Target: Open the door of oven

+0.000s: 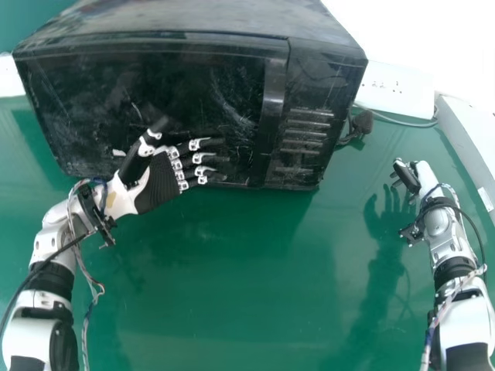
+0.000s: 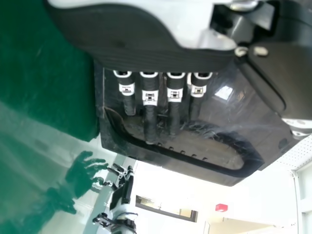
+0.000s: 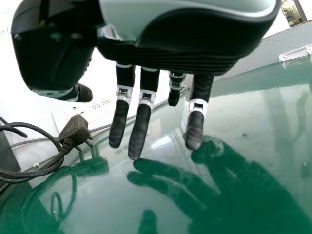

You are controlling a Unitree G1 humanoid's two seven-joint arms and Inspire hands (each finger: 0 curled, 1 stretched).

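You have the oven (image 1: 182,14) on the surface (image 1: 232,278), ahead of both arms, its front turned toward you and its door (image 1: 77,100) apparently closed. What matters now is the handle (image 1: 271,104): an upright strip on the door's right side, beside the vented panel (image 1: 309,116). Its long axis runs from the top of the front down to the base.

Your left robot hand (image 1: 161,184) is the nearer one. It is in front of the door's lower part, open, fingers straight and pointing to the right, so they lie roughly across the handle's line, with their tips just short of it. The handle is therefore to the right of that hand and reaches well above it. You cannot tell from these views whether the fingertips touch the door.

Your right robot hand (image 1: 424,179) is also open and empty, out past the oven's right side, near the plug (image 3: 75,130) and its cable (image 3: 53,165), well apart from the handle.

The next move likely calls for the left hand to shift right, hook its fingers behind the handle and draw toward you. If they stay too far left, they may only slide on the smooth door or push it shut.
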